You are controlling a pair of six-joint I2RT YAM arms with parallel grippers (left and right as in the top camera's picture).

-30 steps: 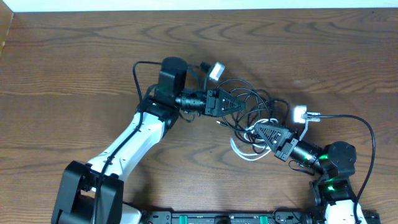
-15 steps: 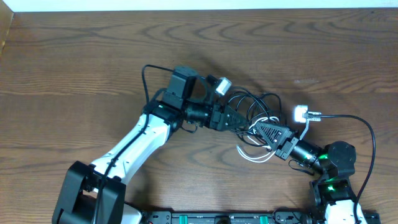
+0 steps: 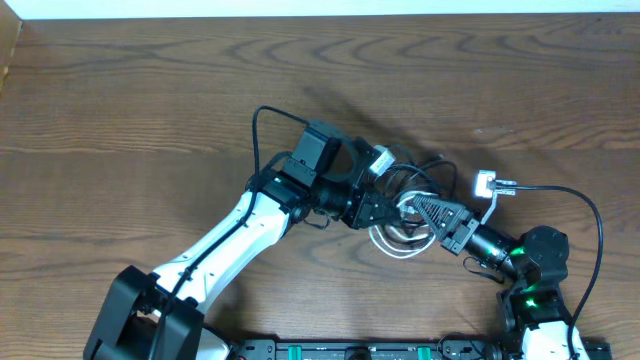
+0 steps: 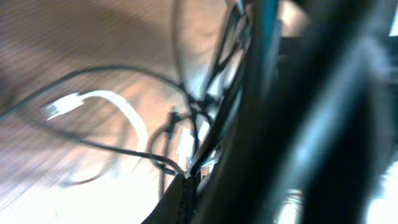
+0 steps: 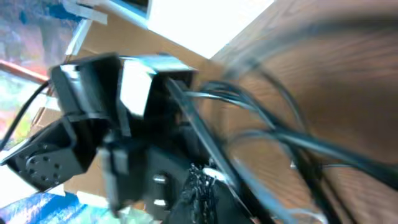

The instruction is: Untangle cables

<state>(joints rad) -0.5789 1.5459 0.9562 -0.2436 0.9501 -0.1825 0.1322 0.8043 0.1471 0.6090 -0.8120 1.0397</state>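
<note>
Cables [image 3: 405,203] sit in one knot between the tips of left tool [image 3: 380,213] and right tool [image 3: 418,208]. White cable [image 3: 392,250] loops just beside both, hanging off the bench [image 3: 150,120]. Left tool is closed. Black strands run into its tip in the wrist view, so it looks like a pinch on the Cables. Right tool is closed too; can't tell if it holds a strand. For this step: anchor one side, draw the other away slow and low, watch whether loops open or cinch. If they cinch, regrip.
</note>
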